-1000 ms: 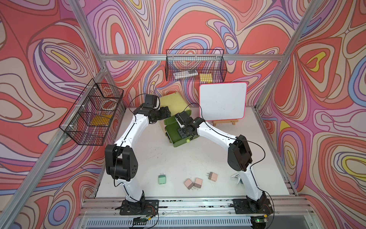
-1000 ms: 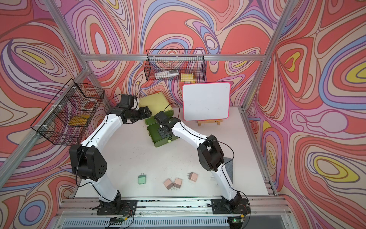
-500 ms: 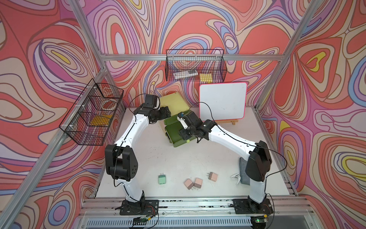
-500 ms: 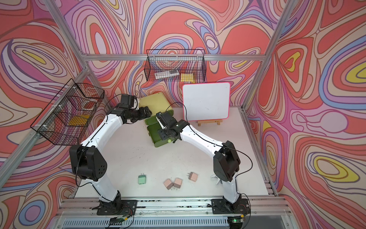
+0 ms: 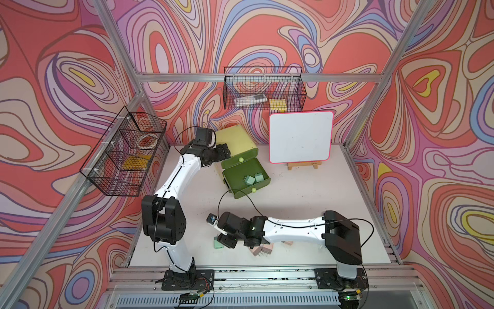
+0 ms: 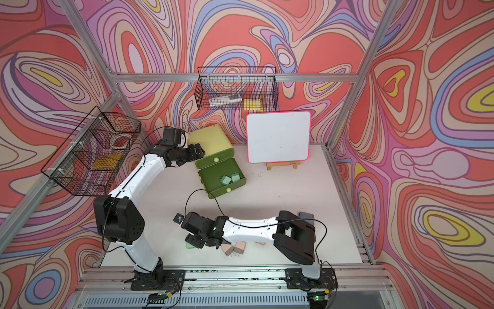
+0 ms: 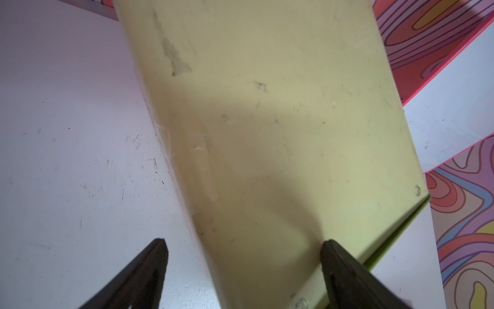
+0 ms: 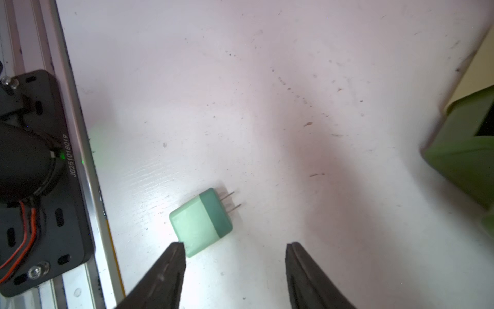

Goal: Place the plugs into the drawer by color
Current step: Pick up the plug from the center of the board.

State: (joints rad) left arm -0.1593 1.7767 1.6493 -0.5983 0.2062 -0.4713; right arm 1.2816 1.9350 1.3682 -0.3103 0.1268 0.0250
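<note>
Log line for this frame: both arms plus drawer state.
left gripper: open, at chest side | right gripper: open, empty, at mint plug | drawer: open, two green plugs inside

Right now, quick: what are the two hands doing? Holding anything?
Left hand: open, empty, the yellow drawer chest partly between its fingers, not clamped.
Right hand: open, empty, near the mint green plug.

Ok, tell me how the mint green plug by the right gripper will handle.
The mint green plug looks stiff and small, lying flat: probably light, unlikely to roll. Its smooth rounded edges might slip in the right gripper. Its thin prongs could bend if pinched.
</note>
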